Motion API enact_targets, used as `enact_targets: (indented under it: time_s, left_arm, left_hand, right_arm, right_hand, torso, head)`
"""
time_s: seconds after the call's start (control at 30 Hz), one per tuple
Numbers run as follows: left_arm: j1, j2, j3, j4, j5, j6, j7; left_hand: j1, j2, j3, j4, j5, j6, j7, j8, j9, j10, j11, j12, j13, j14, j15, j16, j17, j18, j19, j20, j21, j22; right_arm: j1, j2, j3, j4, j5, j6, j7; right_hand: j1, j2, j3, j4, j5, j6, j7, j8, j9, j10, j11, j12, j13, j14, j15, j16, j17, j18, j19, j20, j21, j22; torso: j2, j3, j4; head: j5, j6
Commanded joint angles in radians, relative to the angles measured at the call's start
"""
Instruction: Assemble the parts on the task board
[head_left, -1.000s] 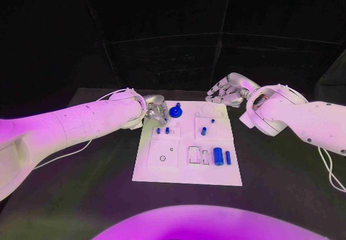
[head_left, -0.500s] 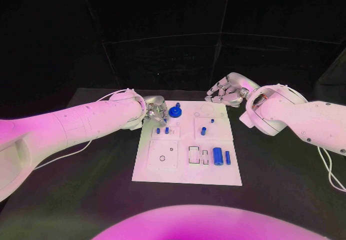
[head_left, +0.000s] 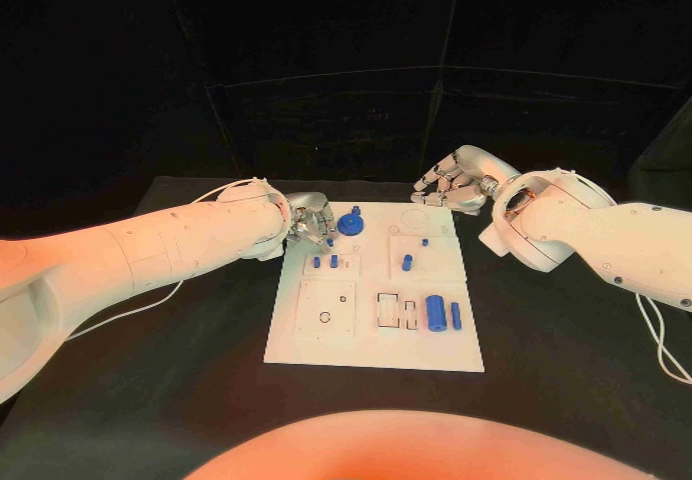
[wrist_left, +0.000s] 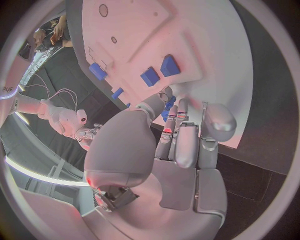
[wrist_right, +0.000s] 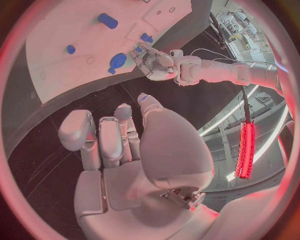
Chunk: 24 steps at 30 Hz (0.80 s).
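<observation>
Now you see the white task board (head_left: 372, 340) in the middle of the frame, your left hand (head_left: 310, 226) beside a round blue part (head_left: 351, 224) at its upper left, your right hand (head_left: 450, 184) curled empty upper right.

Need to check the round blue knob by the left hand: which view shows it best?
The head view: the round blue knob sits unobstructed on the task board, beside the left hand. The right wrist view shows it small; in the left wrist view fingers mostly hide it.
</observation>
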Motion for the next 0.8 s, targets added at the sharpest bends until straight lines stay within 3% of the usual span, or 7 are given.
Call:
enact_targets:
  time_s: [0.03, 0.2, 0.27, 0.43, 0.57, 0.67, 0.8]
  left_arm:
    - [0.001, -0.006, 0.0, -0.001, 0.002, -0.009, -0.005]
    - [0.002, -0.03, 0.001, 0.005, 0.015, -0.039, -0.002]
    - [0.002, -0.04, 0.001, 0.01, 0.021, -0.051, 0.001]
    - [0.006, -0.081, 0.003, 0.033, 0.081, -0.103, 0.038]
    - [0.01, -0.126, 0.004, 0.065, 0.257, -0.172, 0.124]
    - [0.012, -0.153, 0.004, 0.092, 0.482, -0.248, 0.235]
    - [0.011, -0.177, 0.003, 0.135, 0.775, -0.27, 0.37]
  left_hand:
    - [0.0, -0.012, -0.01, 0.001, -0.002, -0.012, 0.0, -0.009, 0.002, -0.024, 0.005, -0.014, -0.001, 0.014, 0.011, -0.007, -0.004, -0.001, -0.012, 0.001, -0.016, -0.011]
    - [0.008, -0.014, -0.027, -0.006, -0.002, -0.041, -0.009, -0.029, 0.001, -0.083, 0.017, -0.038, -0.001, 0.012, 0.021, -0.01, -0.012, 0.01, -0.031, 0.008, -0.075, -0.057]
    - [0.011, -0.012, -0.032, -0.008, -0.002, -0.053, -0.016, -0.036, 0.001, -0.1, 0.02, -0.043, -0.001, 0.013, 0.023, -0.009, -0.013, 0.013, -0.036, 0.01, -0.092, -0.071]
    - [0.021, -0.005, -0.043, -0.011, -0.002, -0.062, -0.013, -0.045, 0.004, -0.121, 0.025, -0.043, 0.002, 0.013, 0.027, -0.009, -0.015, 0.019, -0.041, 0.014, -0.119, -0.094]
    - [0.015, 0.019, -0.042, -0.002, -0.001, 0.013, 0.021, -0.009, 0.017, -0.067, 0.02, -0.006, 0.013, 0.015, 0.023, -0.007, -0.014, 0.021, -0.038, 0.014, -0.125, -0.1]
    - [-0.012, 0.046, -0.04, 0.023, -0.001, 0.044, 0.023, 0.004, 0.019, -0.018, 0.016, 0.025, 0.02, 0.007, 0.023, -0.014, -0.029, 0.026, -0.05, 0.014, -0.158, -0.126]
    - [-0.024, 0.056, -0.036, 0.037, 0.0, 0.049, 0.021, 0.001, 0.011, -0.02, 0.015, 0.041, 0.017, -0.079, 0.024, -0.125, -0.23, 0.06, -0.145, 0.015, -0.363, -0.28]
  right_arm:
    - [0.002, -0.001, 0.001, -0.005, -0.002, 0.019, -0.008]
    - [0.002, -0.001, 0.001, -0.028, -0.041, 0.078, -0.029]
    - [0.002, -0.001, 0.001, -0.037, -0.062, 0.097, -0.032]
    - [0.001, -0.001, 0.0, -0.062, -0.156, 0.149, -0.025]
    - [-0.003, -0.001, 0.0, -0.084, -0.287, 0.174, -0.005]
    - [-0.012, 0.0, 0.0, -0.097, -0.374, 0.17, 0.009]
    - [-0.029, 0.005, 0.0, -0.111, -0.454, 0.158, 0.026]
  right_hand:
    - [0.005, 0.004, -0.004, 0.007, 0.007, -0.006, -0.001, 0.003, 0.0, -0.039, 0.002, -0.045, -0.044, 0.026, -0.007, -0.009, -0.003, 0.021, -0.005, -0.004, -0.016, -0.019]
    - [0.036, 0.002, -0.001, 0.019, -0.013, -0.03, 0.014, 0.002, -0.001, -0.216, 0.022, -0.276, -0.228, -0.025, 0.009, -0.125, -0.113, 0.051, -0.086, 0.007, -0.149, -0.204]
    - [0.056, 0.001, 0.002, 0.024, -0.029, -0.04, 0.032, 0.012, 0.0, -0.199, 0.031, -0.376, -0.332, -0.038, 0.026, -0.155, -0.139, 0.056, -0.101, 0.02, -0.176, -0.23]
    - [0.115, -0.007, 0.014, 0.0, -0.071, -0.025, 0.023, 0.037, 0.004, -0.198, 0.034, -0.496, -0.456, -0.029, 0.021, -0.16, -0.147, 0.055, -0.085, 0.02, -0.17, -0.22]
    - [0.182, -0.006, 0.046, -0.028, -0.132, 0.021, 0.001, 0.054, 0.003, -0.118, 0.02, -0.588, -0.576, -0.005, 0.009, -0.138, -0.126, 0.047, -0.056, 0.012, -0.139, -0.175]
    - [0.199, -0.012, 0.06, -0.037, -0.144, 0.032, -0.004, 0.047, 0.0, -0.097, 0.016, -0.615, -0.614, 0.003, 0.007, -0.132, -0.121, 0.045, -0.049, 0.01, -0.132, -0.166]
    - [0.204, -0.019, 0.067, -0.041, -0.148, 0.031, -0.008, 0.039, -0.002, -0.091, 0.015, -0.633, -0.638, 0.009, 0.007, -0.126, -0.114, 0.043, -0.043, 0.009, -0.126, -0.158]
  torso:
    - [0.0, 0.0, 0.0004]
    - [0.0, 0.0, 0.0013]
    - [0.0, -0.0004, 0.0015]
    - [-0.001, -0.001, 0.0011]
    - [-0.001, 0.0, -0.0003]
    - [-0.001, 0.0006, 0.0017]
    - [0.0, -0.0002, 0.0031]
  head:
    - [-0.001, 0.0]
    - [-0.002, 0.002]
    - [-0.001, 0.002]
    - [-0.001, 0.004]
    - [-0.002, 0.007]
    - [-0.015, 0.008]
    - [-0.043, 0.017]
